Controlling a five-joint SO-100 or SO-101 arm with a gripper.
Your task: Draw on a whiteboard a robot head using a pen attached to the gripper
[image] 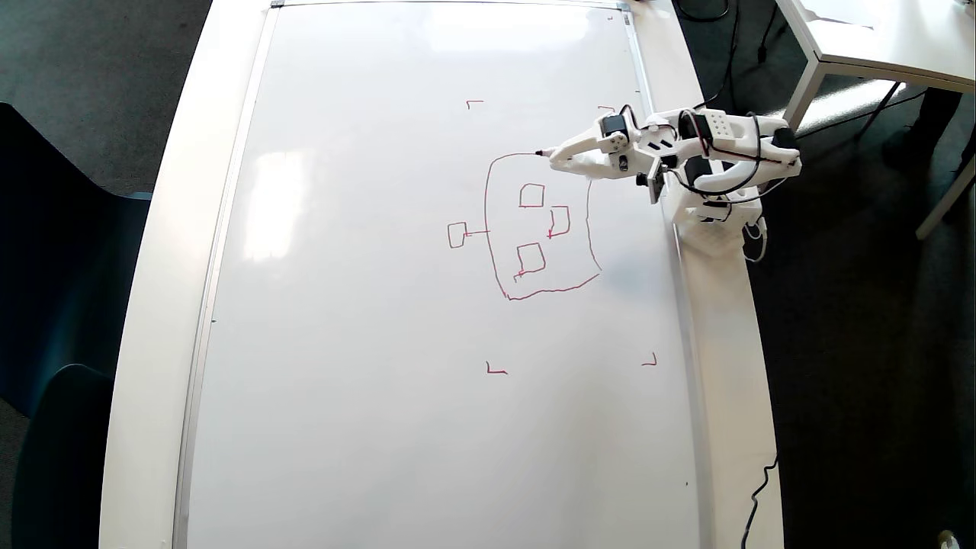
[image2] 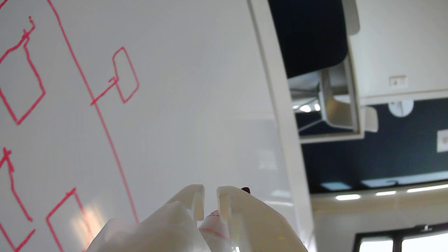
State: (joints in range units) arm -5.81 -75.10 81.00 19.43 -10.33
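The whiteboard (image: 366,320) covers most of the table in the overhead view. The red robot head (image: 534,229) is drawn right of its middle: a rounded outline open at the upper right, three small squares inside, and a small square on a short stalk (image: 457,234) to the left. My white gripper (image: 560,156) reaches in from the right, shut on the pen (image: 543,154), whose dark tip sits at the top end of the outline. In the wrist view the gripper (image2: 210,196) shows its two fingers close together around the pen (image2: 217,224), with the stalked square (image2: 124,75) ahead.
Four small red corner marks frame the drawing, e.g. one (image: 496,370) below it. The arm's base (image: 713,217) stands on the white table's right strip. Another white table (image: 877,38) is at the top right, dark chairs (image: 53,305) at the left, a black cable (image: 759,496) lower right.
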